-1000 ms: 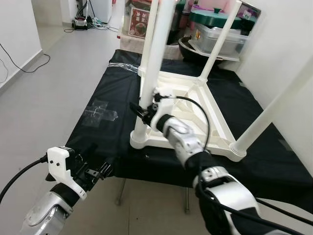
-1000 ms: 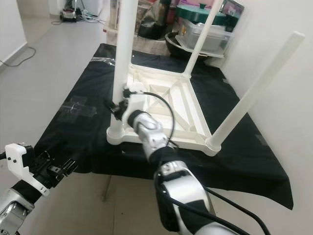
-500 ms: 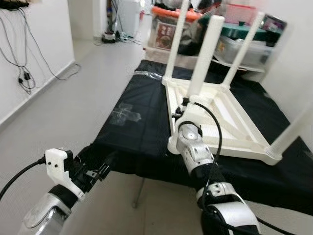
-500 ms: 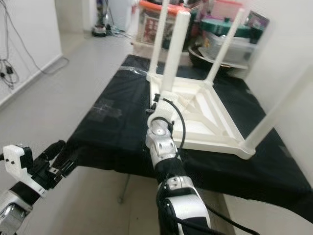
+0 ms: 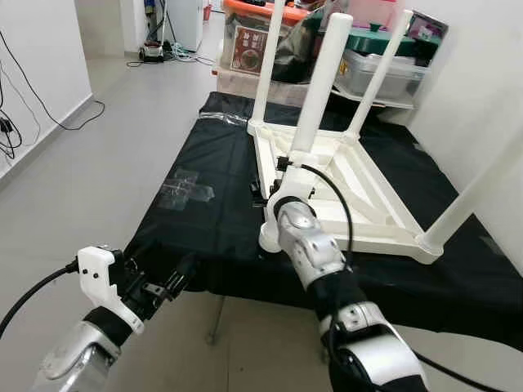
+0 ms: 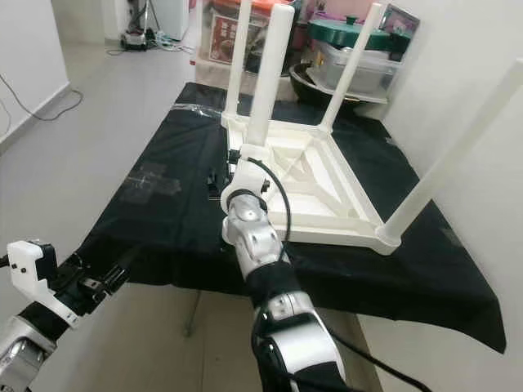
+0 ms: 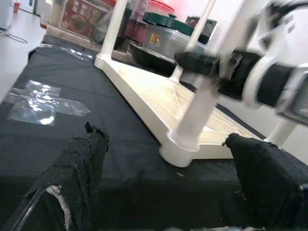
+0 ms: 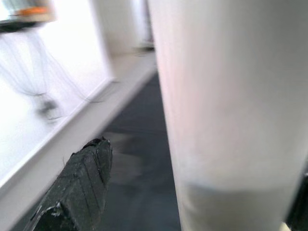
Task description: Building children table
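The upturned children's table (image 5: 343,184) lies top-down on the black-covered bench (image 5: 204,212), four legs up. The right gripper (image 5: 274,174) reaches the table's nearest corner leg (image 5: 315,90), fingers apart around it, apparently seating or twisting it; next comes checking it is firm. The left gripper (image 5: 167,284) hovers off the bench's near edge, fingers apart. The arm partly hides the leg's socket in the head views.

Head views were bright and evenly lit for you, mostly sharp, with wide-angle stretch bending the table legs (image 5: 319,90) toward the frame edges. The floor (image 5: 122,122) showed soft sheen, no hard shadows. Left wrist view was slightly motion-blurred, mainly the right arm. Right wrist view was badly soft: leg (image 8: 216,110) a blurred wash, background blown out white.
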Tool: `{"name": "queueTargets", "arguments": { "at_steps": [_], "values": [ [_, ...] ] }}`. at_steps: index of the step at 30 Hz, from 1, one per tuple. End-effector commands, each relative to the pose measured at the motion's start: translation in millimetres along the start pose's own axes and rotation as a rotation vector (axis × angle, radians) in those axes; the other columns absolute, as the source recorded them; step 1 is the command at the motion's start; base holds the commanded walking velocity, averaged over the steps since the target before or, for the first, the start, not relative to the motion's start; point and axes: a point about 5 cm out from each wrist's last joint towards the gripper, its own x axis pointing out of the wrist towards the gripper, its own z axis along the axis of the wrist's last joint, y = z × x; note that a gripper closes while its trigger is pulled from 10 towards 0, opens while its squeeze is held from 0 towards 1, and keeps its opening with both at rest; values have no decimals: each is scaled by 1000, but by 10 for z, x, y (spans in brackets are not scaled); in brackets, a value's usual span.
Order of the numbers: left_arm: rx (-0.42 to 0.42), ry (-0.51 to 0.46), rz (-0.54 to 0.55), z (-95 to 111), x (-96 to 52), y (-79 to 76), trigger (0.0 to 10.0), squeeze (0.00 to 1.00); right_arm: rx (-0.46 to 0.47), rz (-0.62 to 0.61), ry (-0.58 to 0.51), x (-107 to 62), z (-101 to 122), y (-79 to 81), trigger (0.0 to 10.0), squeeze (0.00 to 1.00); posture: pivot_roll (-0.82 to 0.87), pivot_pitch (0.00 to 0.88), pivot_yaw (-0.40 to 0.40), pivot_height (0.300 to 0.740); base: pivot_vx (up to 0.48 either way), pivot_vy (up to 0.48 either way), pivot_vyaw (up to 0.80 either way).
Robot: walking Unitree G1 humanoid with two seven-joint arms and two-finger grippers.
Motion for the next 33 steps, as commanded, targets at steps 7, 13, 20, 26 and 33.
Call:
{"name": "queueTargets", "arguments": {
  "at_steps": [7,13,20,26,33],
  "values": [
    [-14,1,-18,-21,31,-15,10000,0,-80,416,8,-60,52,834,10000,0,189,0,-196,740,0,0,0],
    [-10,-3,-10,-26,45,-23,10000,0,-120,453,55,-7,-78,1103,10000,0,209,0,-215,740,0,0,0],
    [-7,-7,0,-22,17,-45,10000,0,-237,233,205,65,-330,412,10000,0,174,0,-206,740,0,0,0],
    [19,-2,10,-8,6,-49,10000,0,-222,186,217,-198,-267,-187,10000,0,134,0,-177,740,0,0,0],
    [92,21,56,18,-12,-20,10000,0,-202,357,236,-649,-233,-297,10000,0,114,0,-159,740,0,0,0]
  ]
}}
